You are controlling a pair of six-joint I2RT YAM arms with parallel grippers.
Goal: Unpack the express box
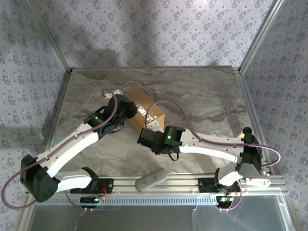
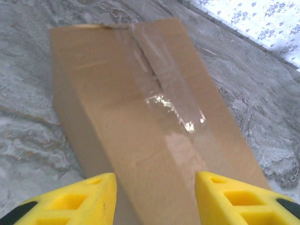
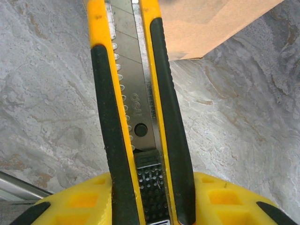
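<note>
The express box (image 1: 147,107), a brown cardboard carton, lies at an angle on the middle of the table. In the left wrist view its top (image 2: 140,108) runs away from me, with shiny clear tape (image 2: 173,105) along the seam. My left gripper (image 2: 155,187) hovers open over the box's left side, yellow fingers (image 2: 93,197) apart with nothing clamped. My right gripper (image 3: 152,187) is shut on a yellow-and-black utility knife (image 3: 136,93), blade out. The knife points at a corner of the box (image 3: 206,23). From above, the right gripper (image 1: 147,137) sits just in front of the box.
A pale oblong object (image 1: 150,178) lies on the metal rail at the near edge, between the arm bases. Patterned walls with metal posts (image 1: 53,43) enclose the marble-look tabletop (image 1: 207,96) on three sides. A purple cable (image 1: 192,134) arcs over the right arm.
</note>
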